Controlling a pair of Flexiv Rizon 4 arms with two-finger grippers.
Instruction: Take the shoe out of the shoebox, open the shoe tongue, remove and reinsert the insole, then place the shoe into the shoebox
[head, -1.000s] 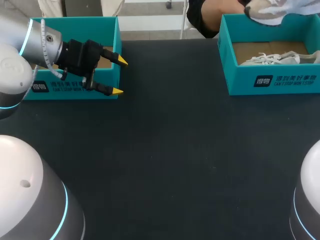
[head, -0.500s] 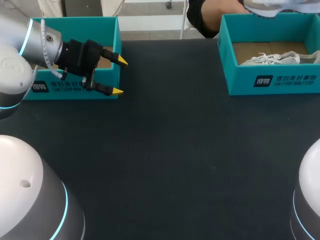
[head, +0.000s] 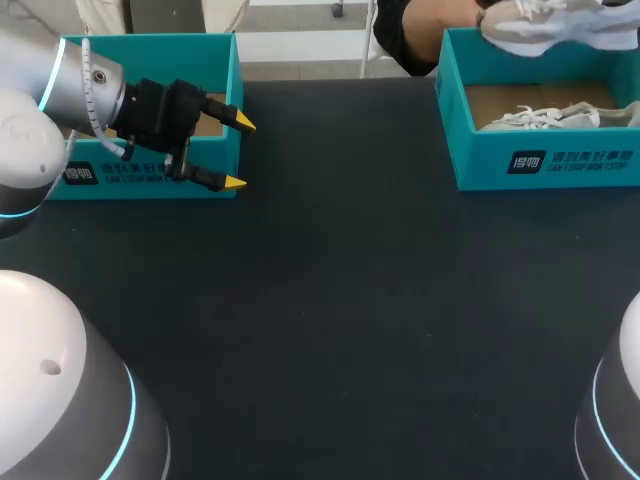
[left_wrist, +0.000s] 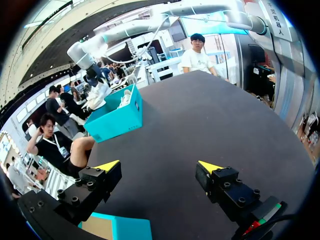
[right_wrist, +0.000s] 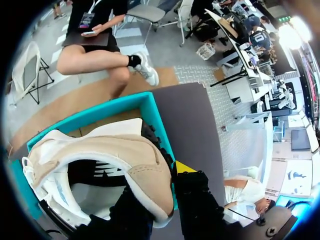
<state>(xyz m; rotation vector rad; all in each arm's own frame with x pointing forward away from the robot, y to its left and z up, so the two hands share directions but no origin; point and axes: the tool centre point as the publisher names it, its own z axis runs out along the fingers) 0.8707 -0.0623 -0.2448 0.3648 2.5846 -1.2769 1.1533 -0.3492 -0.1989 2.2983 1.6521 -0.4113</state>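
A beige and white shoe (head: 553, 22) hangs above the back edge of the right teal shoebox (head: 545, 160). My right gripper (right_wrist: 167, 181) is shut on the heel collar of this shoe (right_wrist: 107, 155); one yellow tip shows beside it and the other is hidden. In the head view that gripper is out of sight past the edge. A second white shoe (head: 545, 117) lies inside the right box. My left gripper (head: 236, 152) stands open and empty at the right corner of the left teal box (head: 150, 175). Its fingers (left_wrist: 107, 165) point across the table toward the right shoebox (left_wrist: 116, 119).
The left box corner (left_wrist: 119, 228) sits just under my left gripper. Dark tabletop (head: 340, 300) stretches wide between the two boxes and toward the front edge.
The held shoe shifted above the right box: it rose almost out of the head view, then came back down. My left arm has not moved.
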